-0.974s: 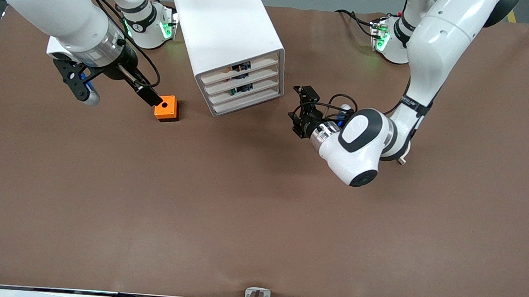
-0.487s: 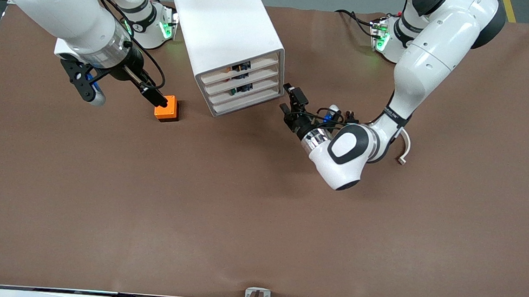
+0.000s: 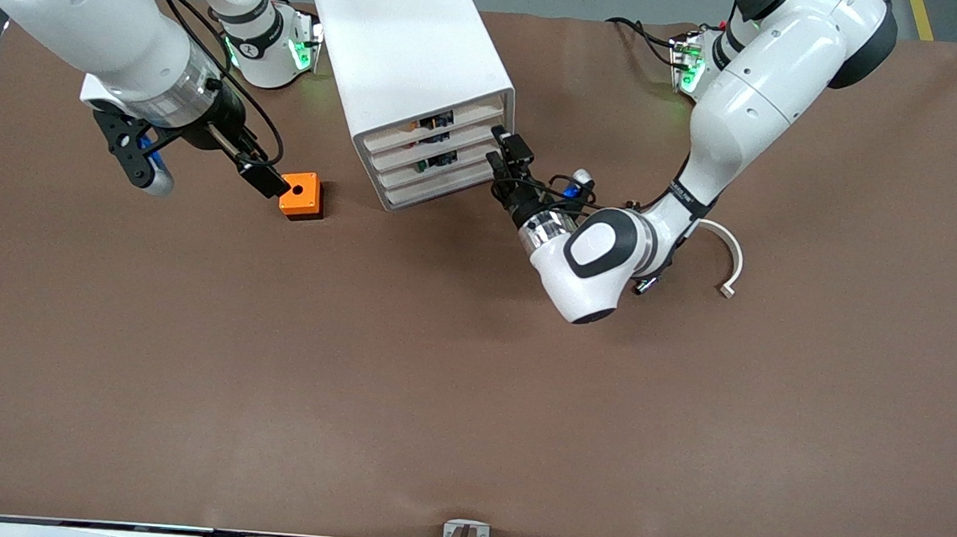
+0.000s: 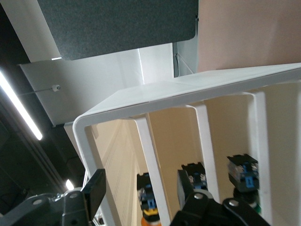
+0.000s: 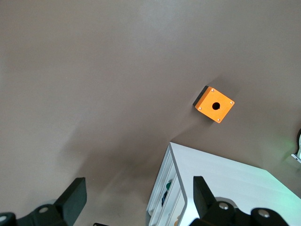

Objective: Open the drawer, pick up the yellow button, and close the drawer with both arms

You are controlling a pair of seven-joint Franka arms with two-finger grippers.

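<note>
The big white cabinet is stood on the brown worktop, and its top drawer is shut. A small orange and blue part, which may be the button, is seen inside through the cream front. The left end effector is held right at the drawer fronts with its fingers apart, and nothing is gripped. The right end effector is held up over the worktop, spread wide and empty, beside the orange cube.
</note>
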